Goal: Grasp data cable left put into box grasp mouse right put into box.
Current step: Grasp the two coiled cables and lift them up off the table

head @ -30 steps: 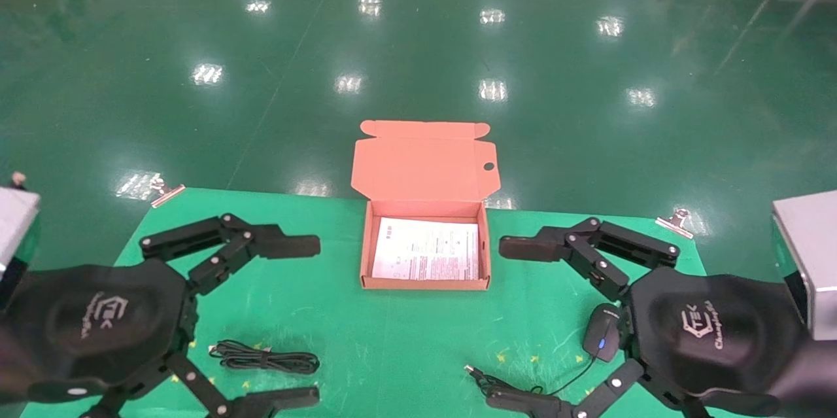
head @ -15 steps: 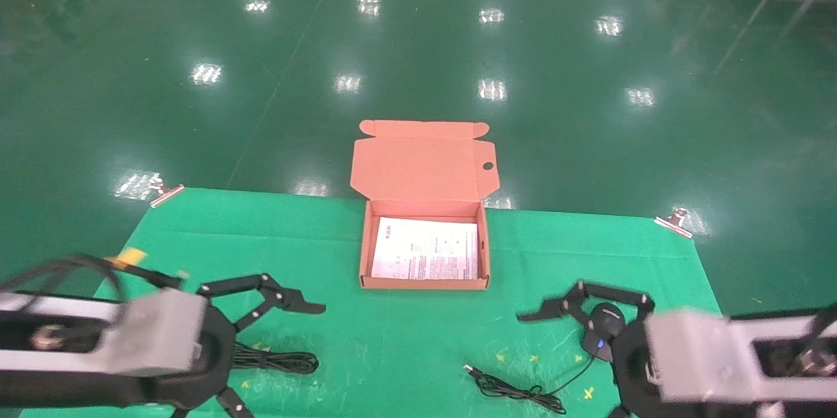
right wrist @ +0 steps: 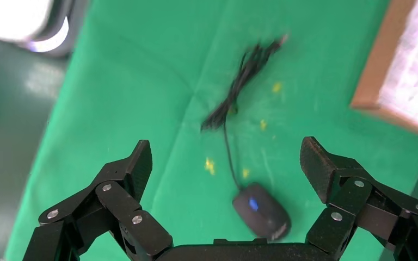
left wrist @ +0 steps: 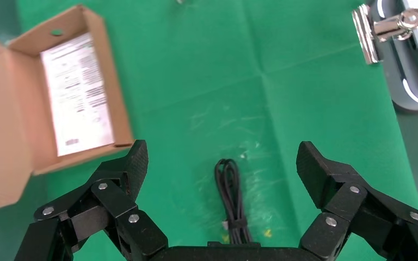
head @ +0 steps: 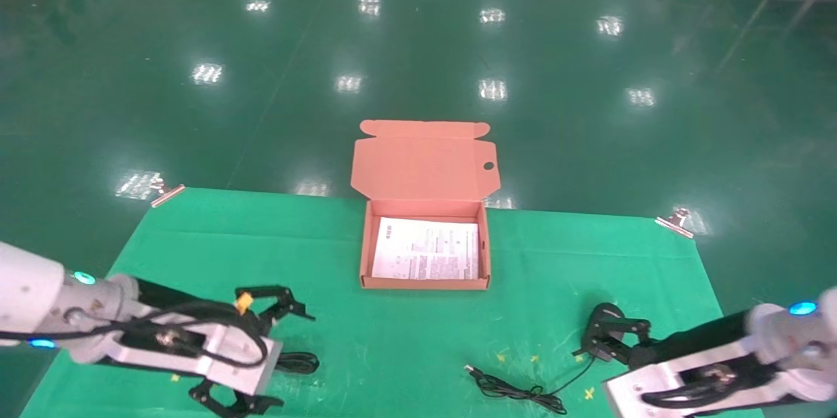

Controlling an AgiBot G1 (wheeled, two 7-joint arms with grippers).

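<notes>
On a bench [head: 556, 254] covered with green cloth, a small salmon-orange cardboard box [head: 424, 284] sits at the middle of the far edge. Its hinged lid [head: 424, 166] stands open toward the far side, with one round hole near a corner. A printed white sheet [head: 425, 257] lies flat inside the box.

The left pincer [head: 258, 352] is well above the near left part of the bench, its two black fingers [left wrist: 120, 179] spread wide apart and holding nothing. In the left wrist view the data cable [left wrist: 233, 204], a thin black cable wound into a long narrow bundle with a tie round its middle, lies flat on the cloth between the open fingers, touching neither. From the head view only one end of the data cable shows, beside the left arm.

The right pincer [head: 605, 333] is well above the near right part of the bench, its fingers [right wrist: 125, 174] also spread wide and empty. In the right wrist view the mouse [right wrist: 261, 211], small, black and oval with a blue spot at its wheel, rests on the cloth between the fingers, untouched. Its thin black cord [head: 523, 388] trails away across the cloth to a loose bundle ending in a plug, well short of the box.

Metal clips [head: 673, 222] hold the cloth at the far corners.
</notes>
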